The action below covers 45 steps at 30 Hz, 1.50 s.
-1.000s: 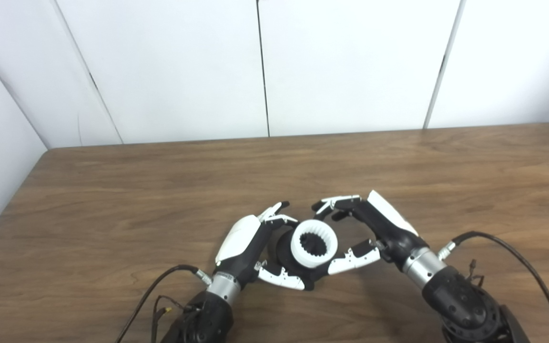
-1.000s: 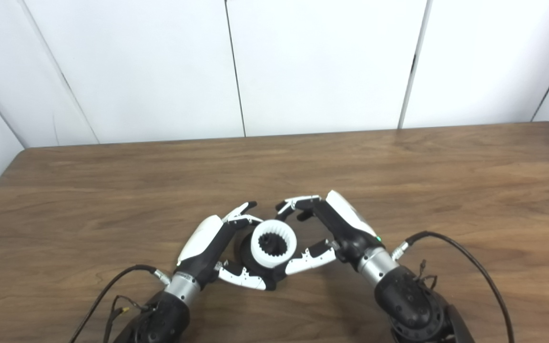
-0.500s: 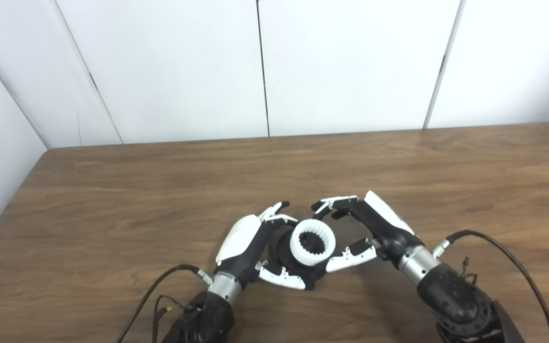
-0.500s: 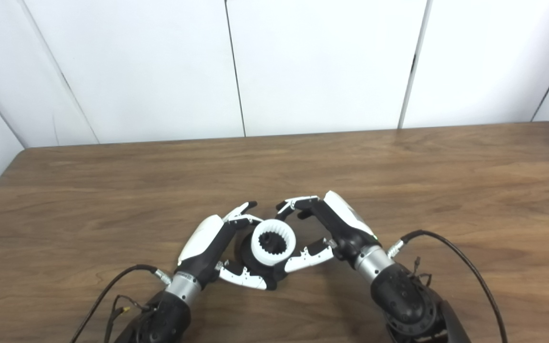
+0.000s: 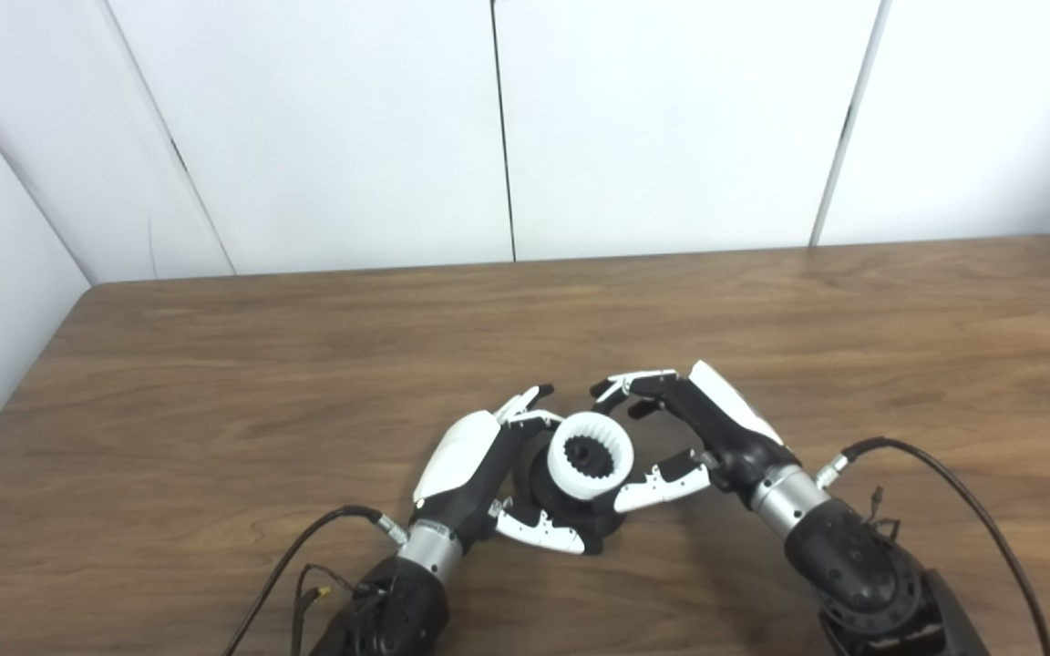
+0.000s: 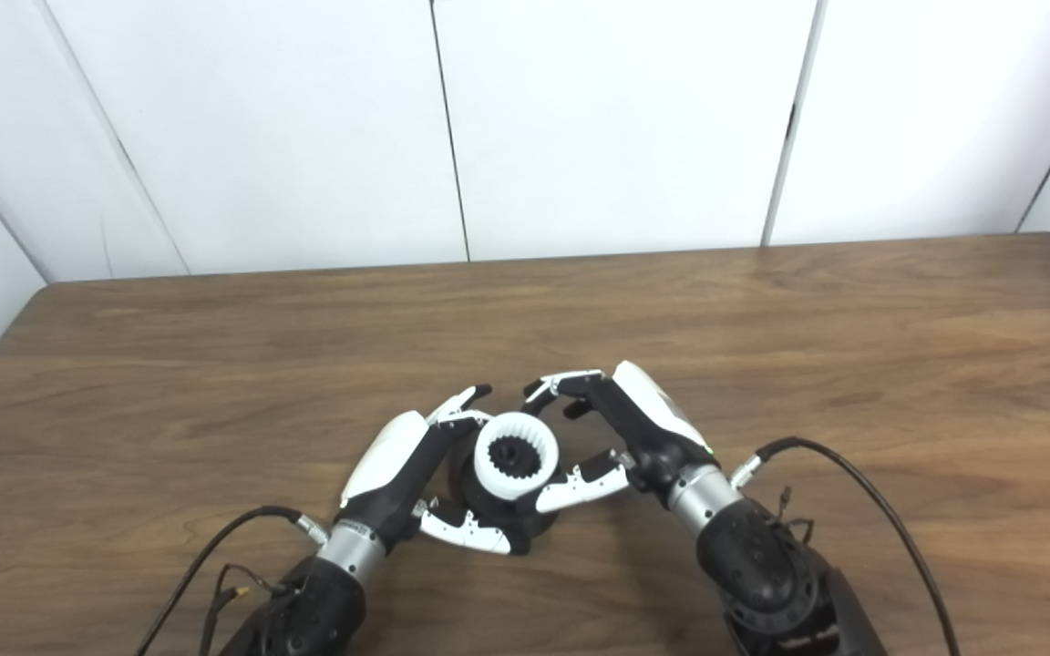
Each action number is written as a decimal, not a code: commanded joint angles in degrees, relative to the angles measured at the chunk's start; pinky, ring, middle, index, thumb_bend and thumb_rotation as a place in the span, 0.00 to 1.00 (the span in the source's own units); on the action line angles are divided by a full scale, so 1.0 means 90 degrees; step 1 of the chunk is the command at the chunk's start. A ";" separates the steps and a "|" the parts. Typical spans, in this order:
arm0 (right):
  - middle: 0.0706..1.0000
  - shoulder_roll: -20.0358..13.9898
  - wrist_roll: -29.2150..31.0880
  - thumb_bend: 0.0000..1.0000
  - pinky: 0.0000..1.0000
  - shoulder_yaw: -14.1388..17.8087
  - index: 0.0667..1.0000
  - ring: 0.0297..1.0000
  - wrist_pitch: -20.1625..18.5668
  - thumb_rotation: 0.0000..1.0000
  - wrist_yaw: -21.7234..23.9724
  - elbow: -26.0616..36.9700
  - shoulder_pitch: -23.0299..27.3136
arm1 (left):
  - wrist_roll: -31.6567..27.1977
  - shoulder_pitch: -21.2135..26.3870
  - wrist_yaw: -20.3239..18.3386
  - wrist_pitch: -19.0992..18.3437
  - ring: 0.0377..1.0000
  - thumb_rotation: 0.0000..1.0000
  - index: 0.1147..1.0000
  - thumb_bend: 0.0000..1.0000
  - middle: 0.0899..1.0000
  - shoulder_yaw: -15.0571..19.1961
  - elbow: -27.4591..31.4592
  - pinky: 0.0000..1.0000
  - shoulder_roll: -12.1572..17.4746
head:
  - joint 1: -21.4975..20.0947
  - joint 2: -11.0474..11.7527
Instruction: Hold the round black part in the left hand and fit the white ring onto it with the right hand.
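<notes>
Low in the middle of the wooden table [image 5: 215, 383], my left hand [image 5: 466, 460] is part open around the round black part [image 5: 539, 483], with fingers above it and thumb below. The toothed white ring [image 5: 560, 453] sits against the face of the black part, and black teeth show through its hole. My right hand [image 5: 716, 428] is shut on the white ring, its fingers arched over the top and its thumb under the ring's lower right. The same ring [image 6: 486, 456] and black part [image 6: 466, 478] show in the right eye view. How far the ring is seated cannot be seen.
White wall panels stand behind the table's far edge. A black cable [image 5: 944, 474] loops from the right wrist and another cable [image 5: 306, 538] from the left wrist. The table's left edge [image 5: 24, 383] runs diagonally.
My right hand has moved left and a little down with the white ring, pushing it closer over the black part. The left hand has stayed in place.
</notes>
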<state>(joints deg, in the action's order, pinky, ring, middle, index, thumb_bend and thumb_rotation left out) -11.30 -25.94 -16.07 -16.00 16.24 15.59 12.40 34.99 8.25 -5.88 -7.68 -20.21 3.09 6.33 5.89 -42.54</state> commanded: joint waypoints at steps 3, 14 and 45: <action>0.77 0.0057 -0.0057 0.52 0.75 -0.0007 0.44 0.85 0.0077 0.14 -0.0052 0.0070 0.0318 | 0.0003 -0.0014 -0.0206 -0.0113 0.97 0.25 0.56 0.99 0.97 -0.0129 0.0009 0.93 -0.0001 | 0.0016 -0.0018; 0.76 0.0059 -0.0173 0.52 0.76 -0.0097 0.44 0.84 0.0129 0.14 -0.0030 -0.0129 0.0329 | 0.0027 0.0006 -0.0186 -0.0119 0.98 0.25 0.56 0.98 0.97 -0.0154 0.0006 0.95 0.0001 | 0.0026 -0.0031; 0.86 -0.0435 -0.0315 0.89 0.73 -0.0297 0.74 0.85 -0.0090 0.37 0.0548 0.0095 0.0446 | 0.0018 0.0013 -0.0194 -0.0103 0.97 0.25 0.55 0.99 0.97 -0.0120 0.0065 0.92 0.0064 | -0.0030 -0.0084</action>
<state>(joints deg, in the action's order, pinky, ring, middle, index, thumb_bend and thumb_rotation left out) -15.18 -28.93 -18.77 -17.17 20.69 14.14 14.53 35.14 8.27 -6.35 -7.95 -20.91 3.64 6.47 5.54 -43.24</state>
